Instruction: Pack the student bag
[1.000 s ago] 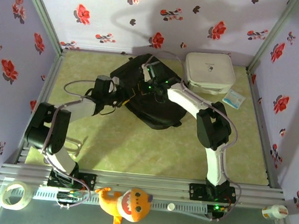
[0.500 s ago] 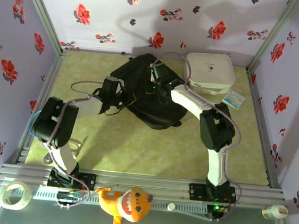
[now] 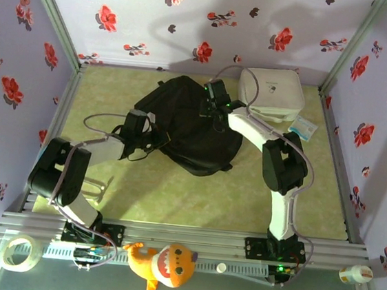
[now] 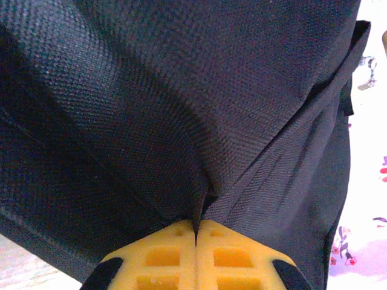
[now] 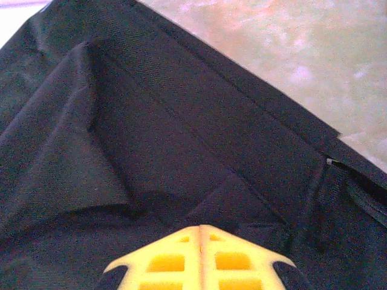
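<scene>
The student bag (image 3: 192, 127), a large black fabric backpack, lies in the middle of the table. My left gripper (image 3: 154, 139) reaches in at the bag's left edge. In the left wrist view its yellow fingertips (image 4: 175, 232) are shut on a fold of the black fabric (image 4: 181, 121). My right gripper (image 3: 213, 92) is at the bag's far right edge, beside the white case. Seen from the right wrist, its yellow fingertips (image 5: 181, 238) are pressed together where creases in the bag cloth (image 5: 181, 139) meet.
A white zip case (image 3: 272, 92) stands at the back right, with a small blue and white packet (image 3: 302, 129) beside it. Below the table's front rail lie an orange plush shark (image 3: 163, 265), a tape roll (image 3: 18, 251) and a white bottle (image 3: 354, 274). Floral walls close in three sides.
My left gripper has closed on the bag's fabric. My right gripper has moved towards the back right, still shut, and the bag now lies spread wider.
</scene>
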